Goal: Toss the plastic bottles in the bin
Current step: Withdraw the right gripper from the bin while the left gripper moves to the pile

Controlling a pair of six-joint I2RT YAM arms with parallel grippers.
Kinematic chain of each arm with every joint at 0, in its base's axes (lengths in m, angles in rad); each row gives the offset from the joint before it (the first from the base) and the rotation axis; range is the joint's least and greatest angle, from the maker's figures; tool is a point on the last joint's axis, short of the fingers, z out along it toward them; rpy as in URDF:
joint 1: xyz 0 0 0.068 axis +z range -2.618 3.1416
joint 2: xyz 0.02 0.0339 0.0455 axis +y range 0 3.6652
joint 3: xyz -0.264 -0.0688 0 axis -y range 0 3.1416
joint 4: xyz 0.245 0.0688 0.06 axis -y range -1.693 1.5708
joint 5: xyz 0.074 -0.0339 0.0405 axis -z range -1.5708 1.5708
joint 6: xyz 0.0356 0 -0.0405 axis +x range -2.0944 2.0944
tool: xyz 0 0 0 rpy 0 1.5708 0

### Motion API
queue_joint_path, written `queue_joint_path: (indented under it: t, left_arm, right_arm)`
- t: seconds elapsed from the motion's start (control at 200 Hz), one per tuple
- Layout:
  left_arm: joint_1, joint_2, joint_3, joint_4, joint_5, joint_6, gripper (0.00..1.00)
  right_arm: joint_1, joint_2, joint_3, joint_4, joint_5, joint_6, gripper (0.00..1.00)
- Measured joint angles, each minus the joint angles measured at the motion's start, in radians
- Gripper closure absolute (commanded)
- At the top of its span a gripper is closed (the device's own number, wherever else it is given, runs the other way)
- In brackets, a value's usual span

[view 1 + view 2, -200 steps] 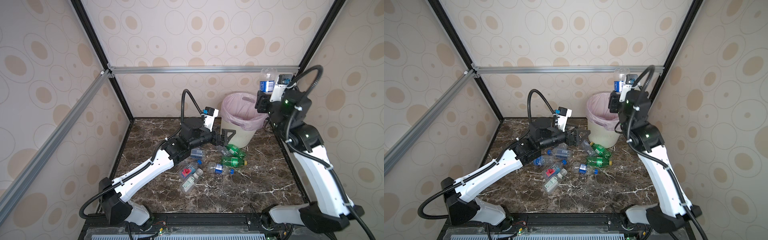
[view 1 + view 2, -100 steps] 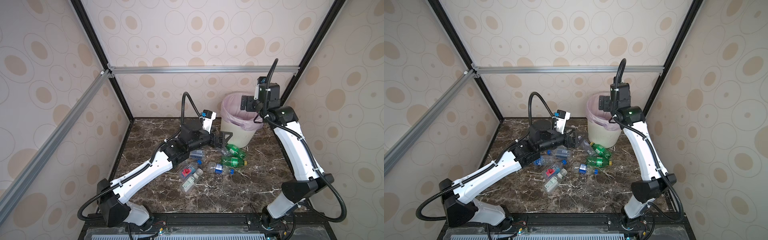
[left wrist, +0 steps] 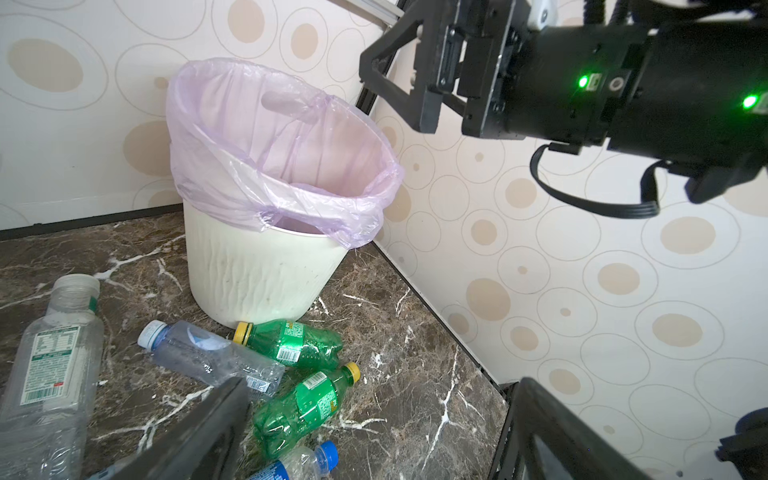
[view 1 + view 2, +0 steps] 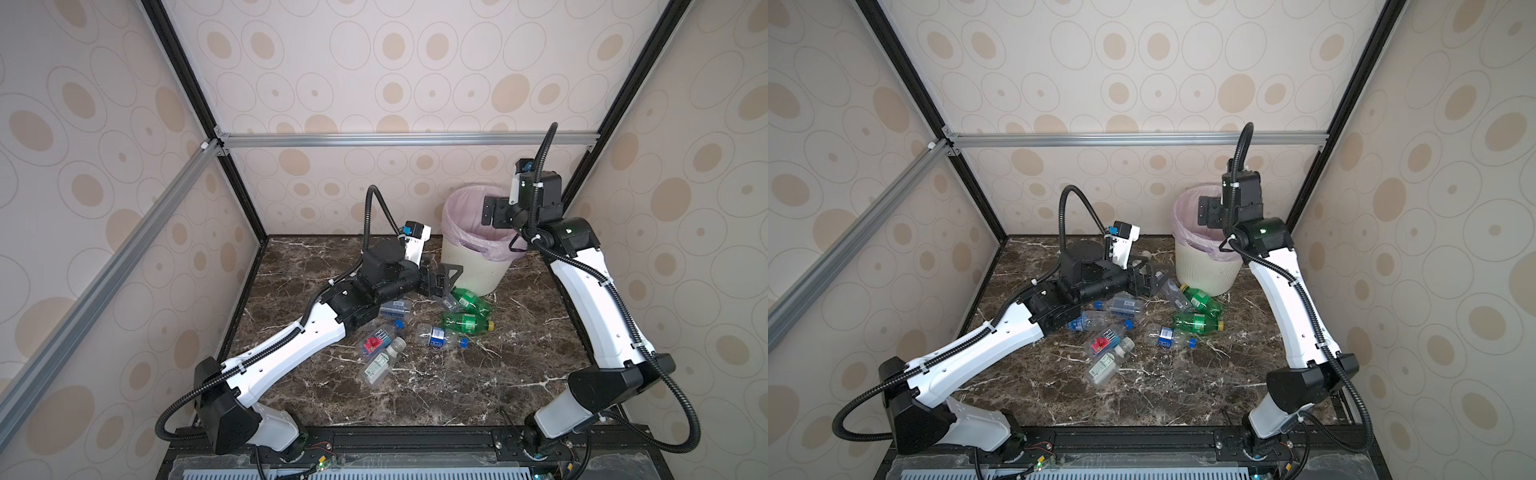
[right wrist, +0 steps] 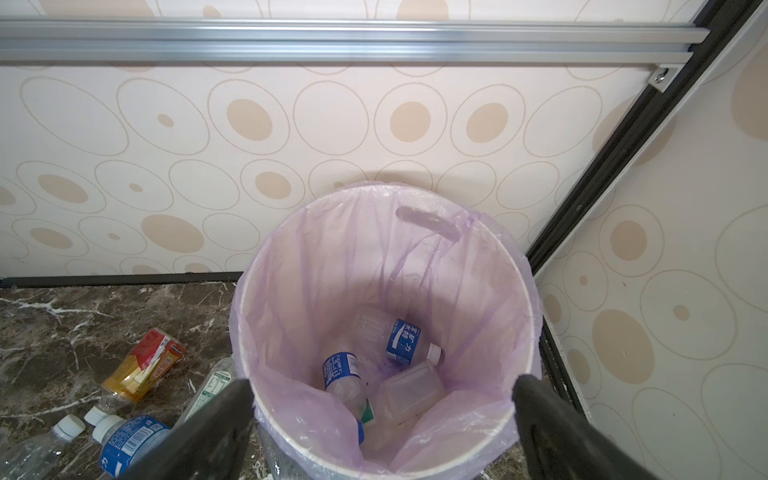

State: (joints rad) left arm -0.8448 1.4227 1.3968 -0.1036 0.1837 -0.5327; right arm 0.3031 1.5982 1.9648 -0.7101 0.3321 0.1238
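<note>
Lilac-lined bin [image 4: 473,270] lies directly beneath the right claw [image 4: 494,212], which gapes wide, holding nothing.

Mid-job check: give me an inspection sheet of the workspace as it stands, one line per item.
Surface: dark marble tabletop, bottles scattered mid-table.
Job's things: bin upright in the far right corner, holding at least three binned bottles; two green bottles lie near its base; several clear bottles and one amber bottle lie on the tabletop.
Clutter: nothing seen.
Grippers: left gripper open, empty, low beside the bin over the bottles; right gripper open, empty, above the bin's mouth.
Cables: black conduits arch off both arms, clear of the bottles.
Surroundings: wallpapered walls, aluminium rail, black frame posts.
</note>
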Motion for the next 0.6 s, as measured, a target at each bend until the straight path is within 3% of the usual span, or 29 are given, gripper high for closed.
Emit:
queue_joint_path:
  t: [0.42, 0.6]
  left_arm:
    - [0.027, -0.006, 0.0, -0.092, -0.123, 0.045, 0.01]
    - [0.141, -0.04, -0.002, -0.155, -0.122, 0.067, 0.01]
  right_arm:
    - [0.0, -0.109, -0.203, 0.051, -0.074, 0.034, 0.0]
    - [0.019, -0.194, -0.329, 0.09, -0.126, 0.063, 0.0]
